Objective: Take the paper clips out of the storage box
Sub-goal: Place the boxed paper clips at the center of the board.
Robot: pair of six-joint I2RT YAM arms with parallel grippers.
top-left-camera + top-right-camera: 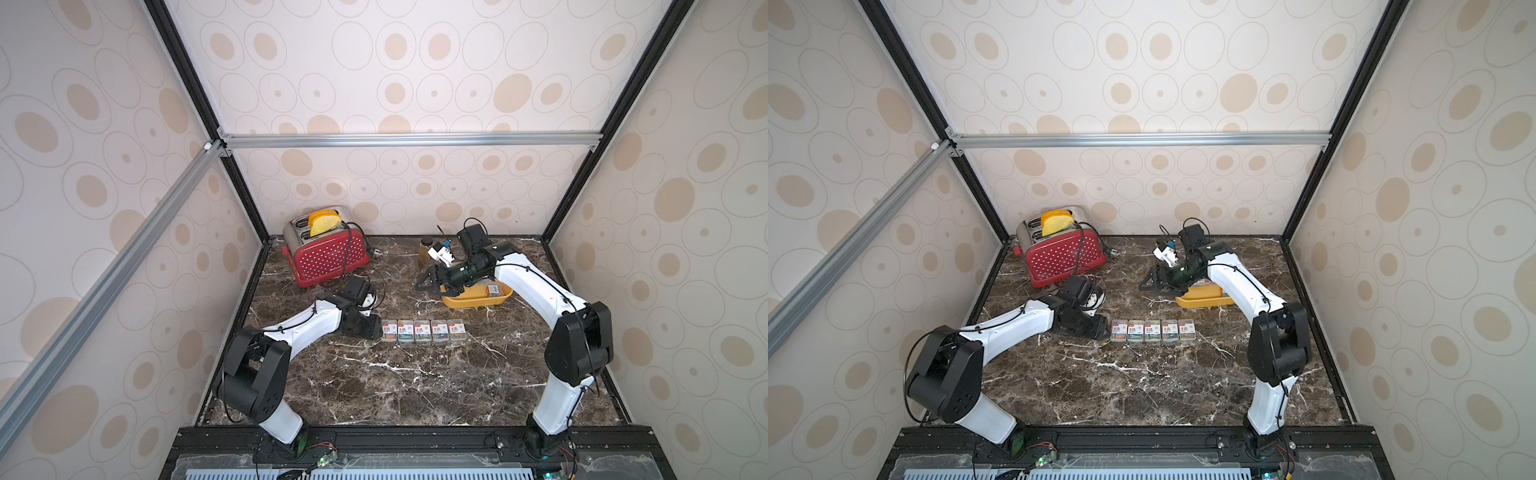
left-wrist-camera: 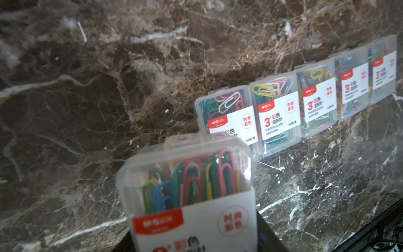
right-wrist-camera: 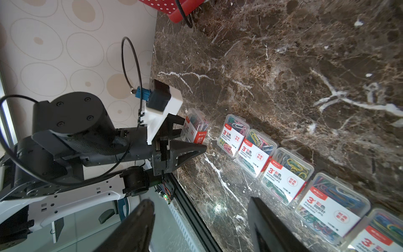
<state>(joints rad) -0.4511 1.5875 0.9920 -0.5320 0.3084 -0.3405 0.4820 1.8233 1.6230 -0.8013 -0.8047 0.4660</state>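
My left claw [image 3: 194, 134] is clamped on one paper clip case [image 2: 187, 189], jaws spread to the case's width. The case is a clear, rigid plastic rectangle packed with coloured wire clips under a white-and-red label. I see it held low at the end of the row of cases [image 1: 422, 330], just beside the nearest one; whether it touches the table I cannot tell.

That row is five like cases lying flat, side by side, on the table [image 1: 415, 386], a glossy dark brown marble with white veins. The storage box [image 1: 473, 302], a shallow yellow plastic tray with rounded corners, sits behind the row, apart from it. At least one more case [image 1: 493, 289] lies inside; my right arm hides the rest.

My right claw [image 1: 423, 282] hangs above the table just beside the box, jaws wide apart with nothing between them. A brown bottle [image 1: 426, 249] stands behind the box. The red dotted toaster [image 1: 328, 259], metal on top, has yellow slices [image 1: 324, 222] in its slots.
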